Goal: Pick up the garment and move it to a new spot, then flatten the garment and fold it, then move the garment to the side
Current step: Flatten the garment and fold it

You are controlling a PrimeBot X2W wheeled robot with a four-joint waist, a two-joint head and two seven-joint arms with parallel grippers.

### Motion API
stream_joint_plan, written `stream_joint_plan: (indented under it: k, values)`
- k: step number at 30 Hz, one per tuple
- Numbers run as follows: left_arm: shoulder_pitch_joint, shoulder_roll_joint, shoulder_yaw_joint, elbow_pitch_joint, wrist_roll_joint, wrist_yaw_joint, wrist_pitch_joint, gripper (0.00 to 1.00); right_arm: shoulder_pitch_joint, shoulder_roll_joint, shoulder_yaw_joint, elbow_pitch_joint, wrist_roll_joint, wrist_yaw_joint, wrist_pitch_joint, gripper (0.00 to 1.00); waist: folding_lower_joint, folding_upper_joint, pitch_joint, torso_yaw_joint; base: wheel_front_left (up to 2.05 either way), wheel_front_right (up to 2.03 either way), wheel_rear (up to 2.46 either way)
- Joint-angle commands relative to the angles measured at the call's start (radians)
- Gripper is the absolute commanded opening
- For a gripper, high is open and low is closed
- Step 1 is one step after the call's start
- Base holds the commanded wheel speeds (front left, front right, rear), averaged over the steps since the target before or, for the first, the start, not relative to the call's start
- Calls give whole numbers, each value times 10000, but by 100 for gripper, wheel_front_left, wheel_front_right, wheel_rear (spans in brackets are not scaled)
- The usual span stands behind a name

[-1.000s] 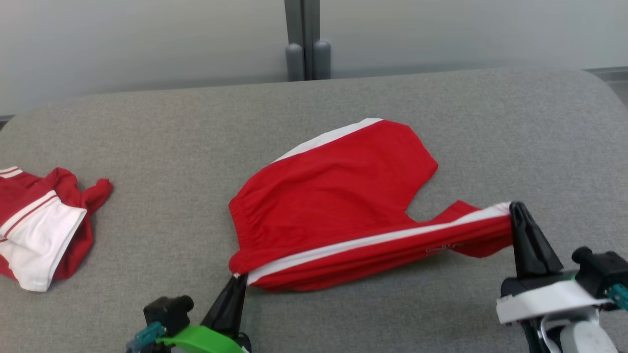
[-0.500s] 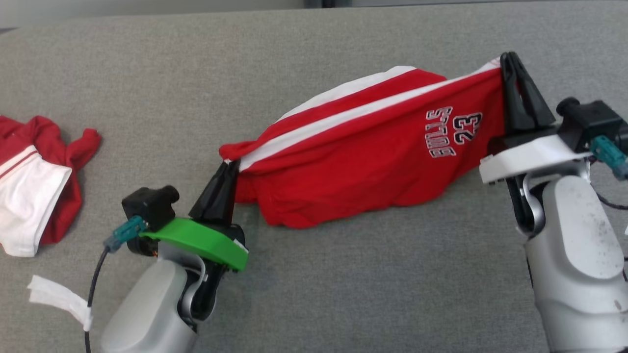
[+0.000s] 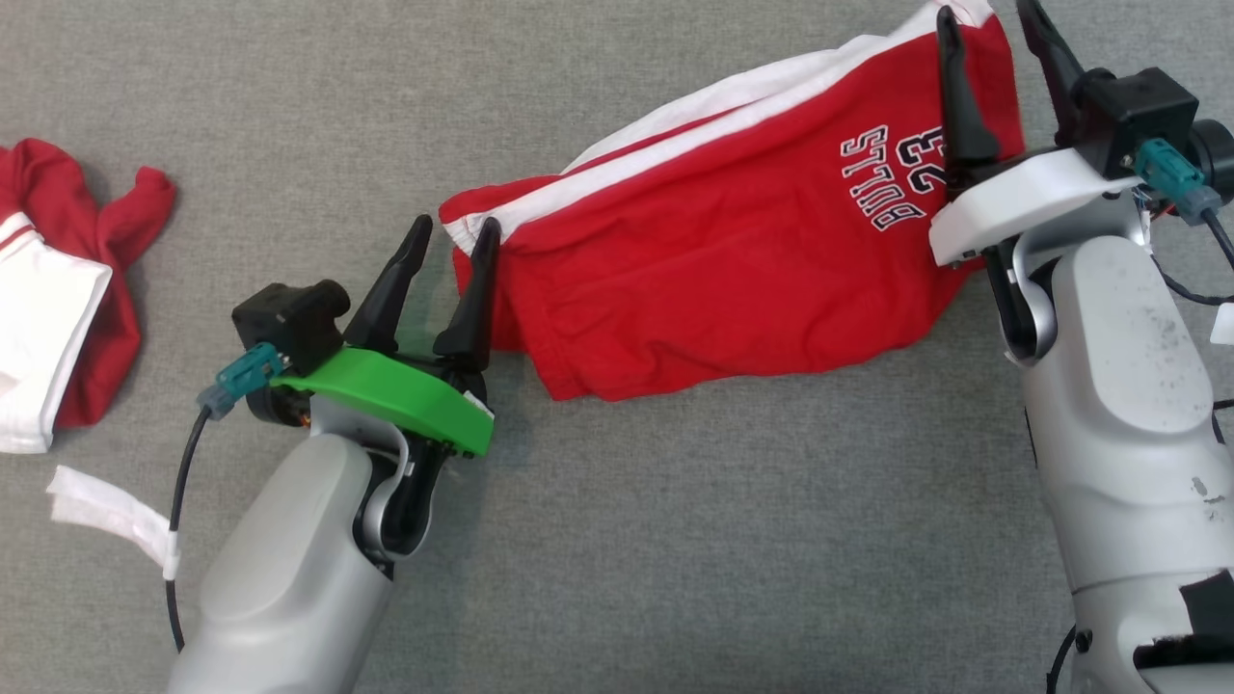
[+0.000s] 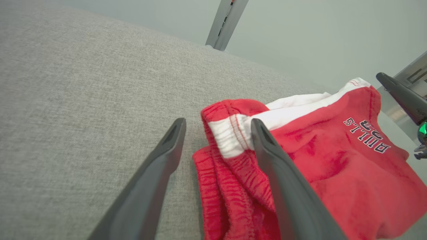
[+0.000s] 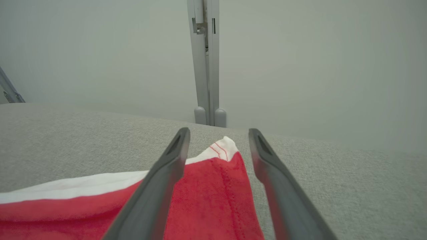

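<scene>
Grey fabric-covered table (image 3: 675,578); in the right wrist view a pale wall and a grey post (image 5: 206,66) stand beyond its far edge.

Garment (image 3: 733,260): red shorts with white side stripes, lying on the table, folded over lengthwise and slanting up toward the right in the head view. "BULLS 23" lettering is printed near its right end. Bottom edge is rumpled and not flat.

Left pincer (image 3: 458,226): at the garment's left end, by the waistband. Fingers spread wide, nothing pinched. In the left wrist view the white-and-red waistband corner (image 4: 230,136) sits in the gap between the two fingers (image 4: 160,173). The finger nearer the garment overlaps the cloth; actual contact cannot be judged. The other finger is over bare table.

Right pincer (image 3: 985,10): at the garment's right end, by the leg hem. Fingers also spread, gripping nothing. In the right wrist view the hem corner (image 5: 220,156), red with a white tip, stands raised off the table between the fingers. In the head view one finger crosses over the red cloth beside the lettering.

Well to the left of the garment: a second red-and-white garment (image 3: 58,289), crumpled. Below that, a white tape tag on the left arm's cable.
</scene>
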Motion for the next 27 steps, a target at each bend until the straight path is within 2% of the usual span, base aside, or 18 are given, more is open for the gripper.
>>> stream_joint_plan:
  k: [1, 8, 14, 15, 16, 17, 18, 21, 27]
  values:
    - [208, 2, 163, -1, 127, 34, -31, 100, 318, -63, -76, -20, -34, -20, -4, 100, 0, 0, -47, 30, 0, 0, 0]
    - [1020, -254, 1121, -220, 779, 34, -19, 100, 1266, -52, -551, 335, -80, -18, -2, 100, 0, 0, -411, 19, 0, 0, 0]
    - [1560, -429, 1772, -347, 1496, 34, -19, 100, 1524, -51, -514, 1776, -71, -18, -2, 100, 0, 0, -611, 50, 0, 0, 0]
    - [1608, -468, 1887, -364, 1599, 34, -19, 100, 1477, -49, -532, 2121, -67, -18, 2, 91, 0, 0, -643, 42, 0, 0, 0]
    - [1668, -520, 1993, -365, 1682, 34, -20, 100, 1443, -49, -555, 2414, -17, -18, 9, 49, 0, 0, -674, 34, 0, 0, 0]
    - [1750, -546, 2078, -344, 1791, 34, -19, 100, 1414, -48, -574, 2704, 106, -18, 12, 14, 0, 0, -735, 21, 0, 0, 0]
    - [1811, -561, 2149, -322, 1870, 34, -19, 100, 1362, -44, -584, 2889, 143, -20, 13, 0, 0, 0, -797, 4, 0, 0, 0]
    - [1998, -618, 2325, -247, 2003, 34, -19, 100, 1443, -57, -733, 3036, 287, -20, 12, 0, 0, 0, -1057, -54, 0, 0, 0]
    - [2725, -829, 2839, -183, 2632, 34, -19, 100, 2533, -69, -1534, 1964, 904, -20, -2, 0, 0, 0, -2070, -313, 0, 0, 0]
